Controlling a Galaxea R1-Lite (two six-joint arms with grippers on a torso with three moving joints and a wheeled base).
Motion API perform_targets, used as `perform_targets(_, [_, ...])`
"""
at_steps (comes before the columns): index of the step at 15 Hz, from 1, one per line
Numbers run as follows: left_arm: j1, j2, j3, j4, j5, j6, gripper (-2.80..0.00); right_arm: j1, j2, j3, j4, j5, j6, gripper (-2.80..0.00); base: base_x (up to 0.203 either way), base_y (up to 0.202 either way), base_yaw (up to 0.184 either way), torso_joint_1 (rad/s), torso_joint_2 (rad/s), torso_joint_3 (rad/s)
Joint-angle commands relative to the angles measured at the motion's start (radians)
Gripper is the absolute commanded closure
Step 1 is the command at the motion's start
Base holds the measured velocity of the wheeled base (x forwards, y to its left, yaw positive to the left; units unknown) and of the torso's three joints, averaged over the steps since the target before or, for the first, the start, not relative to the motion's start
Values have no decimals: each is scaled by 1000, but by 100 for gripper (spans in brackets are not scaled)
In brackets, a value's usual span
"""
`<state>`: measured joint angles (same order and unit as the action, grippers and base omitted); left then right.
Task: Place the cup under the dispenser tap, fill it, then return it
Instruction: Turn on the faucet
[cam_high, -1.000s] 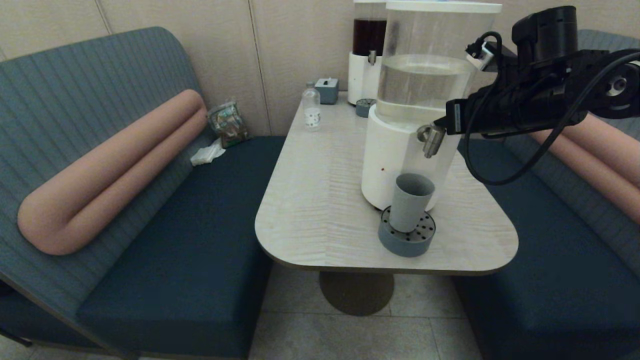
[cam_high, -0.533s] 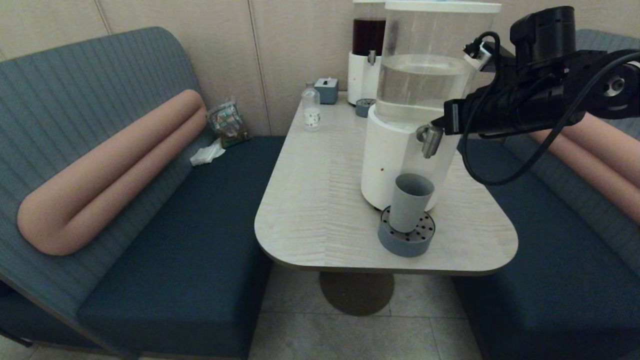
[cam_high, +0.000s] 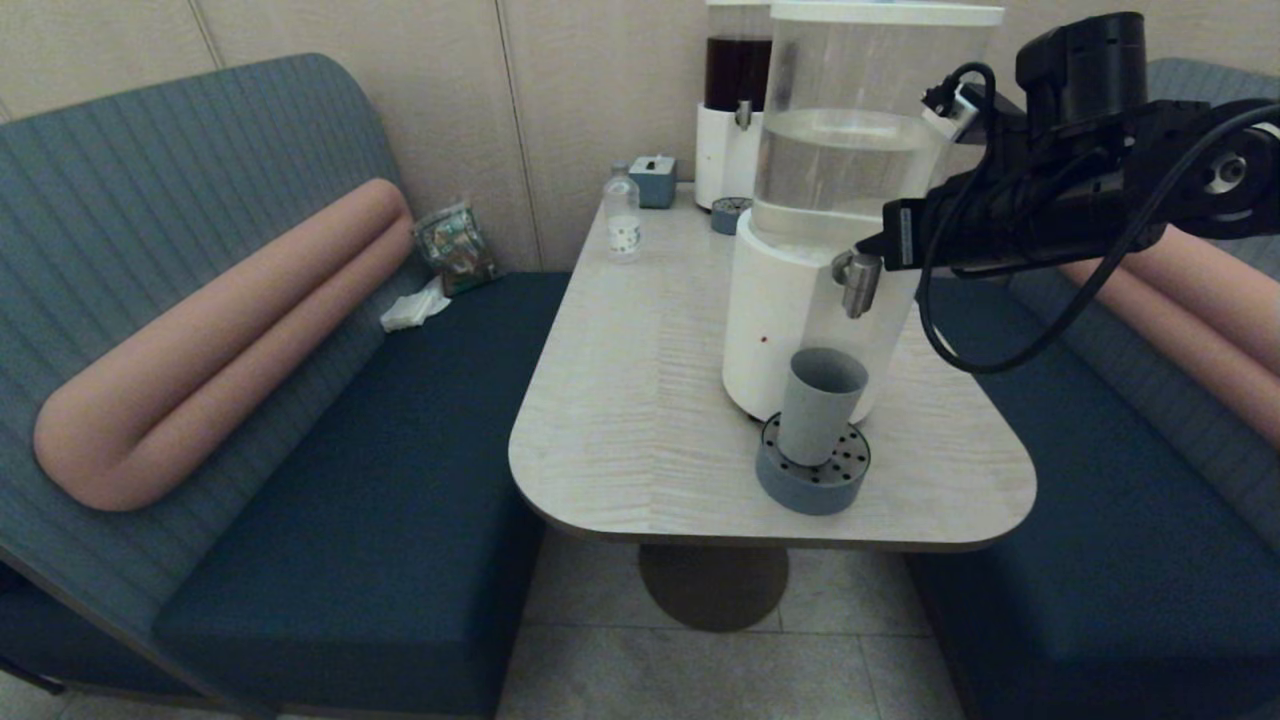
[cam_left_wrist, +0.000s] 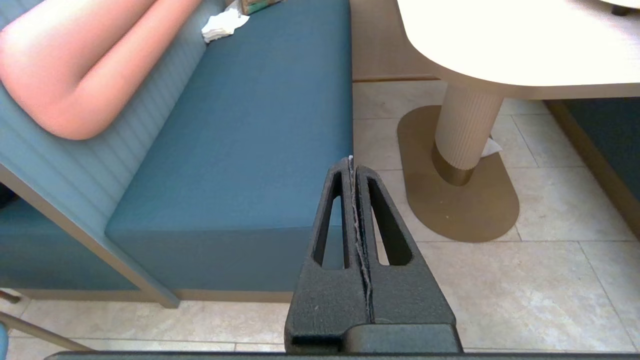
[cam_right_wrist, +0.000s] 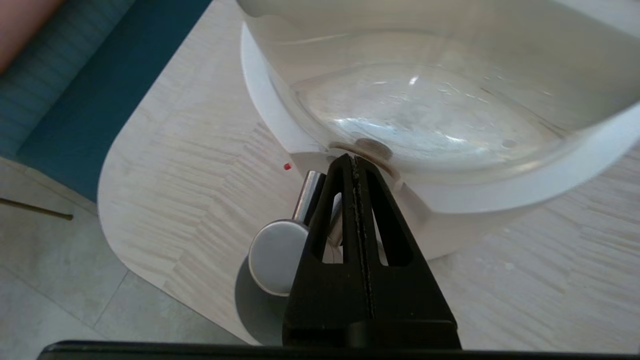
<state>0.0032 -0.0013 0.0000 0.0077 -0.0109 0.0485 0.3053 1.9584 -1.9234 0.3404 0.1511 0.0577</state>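
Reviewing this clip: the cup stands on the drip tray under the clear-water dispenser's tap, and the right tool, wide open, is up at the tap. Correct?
Not quite. The right tool is shut, its fingers pressed together, as the right wrist view shows. The rest holds: the cup stands on the drip tray beneath the dispenser tap, and that tool is at the tap.

The cup (cam_high: 820, 404) is standing on the drip tray (cam_high: 812, 478) at the table's (cam_high: 640, 420) front edge, directly below the dispenser tap (cam_high: 857, 283). The right gripper (cam_high: 872, 244) is sitting just right of the tap. A small bottle (cam_high: 622, 213) is standing far behind, to the left.
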Motion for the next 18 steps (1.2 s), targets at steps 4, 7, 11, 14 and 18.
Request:
perform_targets(4, [0,0,0,0,0,1,0,2,10,-2,2,4,-1,0,0,0,0,0,0,0])
perform_targets(7, [0,0,0,0,0,1,0,6,9,-3,0,4,-1,0,0,0,0,0,0,0])
perform_targets(11, [0,0,0,0,0,1,0,8,10,-5,0,4,-2,0,0,0,0,0,0,0])
perform_targets(14, [0,0,0,0,0,1,0,8,7,-5,0,2,-4,0,0,0,0,0,0,0])
perform_targets(18, [1,0,0,0,0,1,0,8,10,-5,2,2,-4,0,0,0,0,0,0,0])
